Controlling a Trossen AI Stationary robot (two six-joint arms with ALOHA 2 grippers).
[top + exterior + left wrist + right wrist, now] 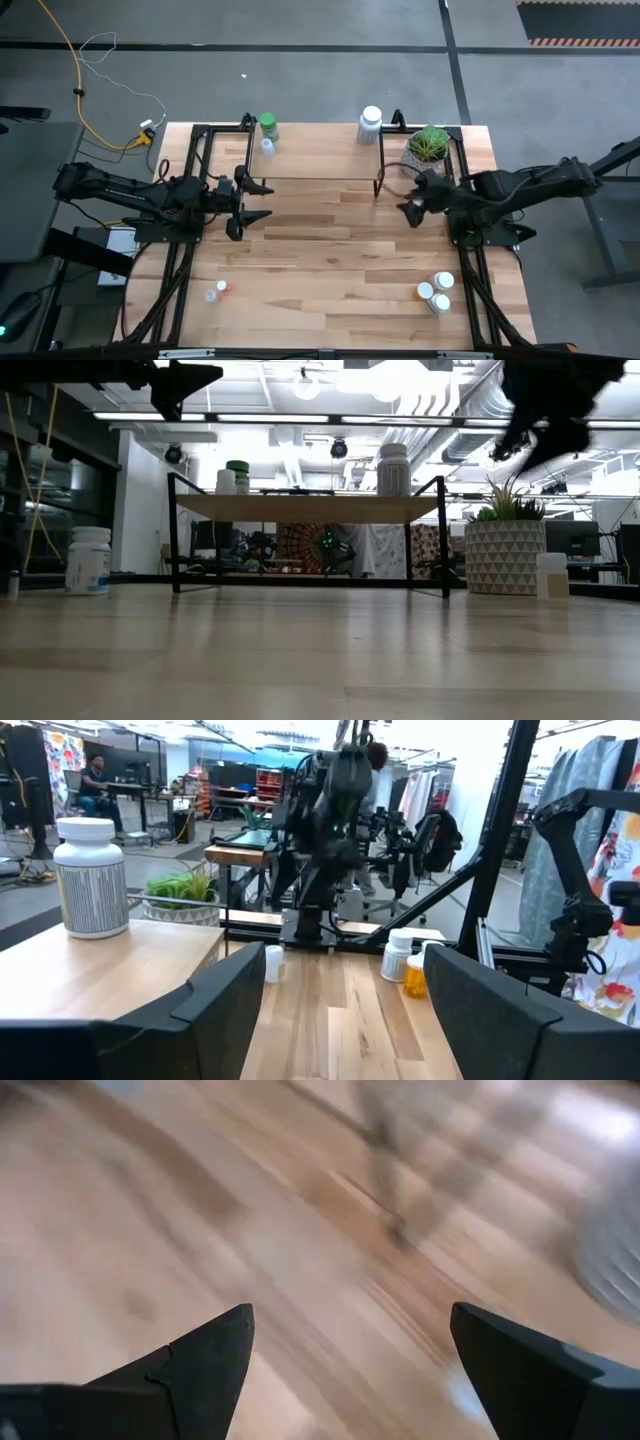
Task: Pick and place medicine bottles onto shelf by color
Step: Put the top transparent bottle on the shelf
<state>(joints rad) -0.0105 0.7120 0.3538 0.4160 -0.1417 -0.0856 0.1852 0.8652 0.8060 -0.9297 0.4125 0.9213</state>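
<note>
High view: left gripper sits spread and empty in front of the shelf, at its left end. Right gripper is also spread, nothing in it, by the shelf's right legs, beside the potted plant. Green-capped bottle and a clear bottle stand on the shelf's left end, large white bottle toward the right. Three bottles cluster at the near right of the table, two small ones near left.

Low view: shelf carries the green-capped and large white bottles; one white bottle on the table left, another right of the plant pot.

Left wrist view: fingers apart, empty; large white bottle on the shelf top.

Right wrist view: blurred, fingers wide over bare table.
</note>
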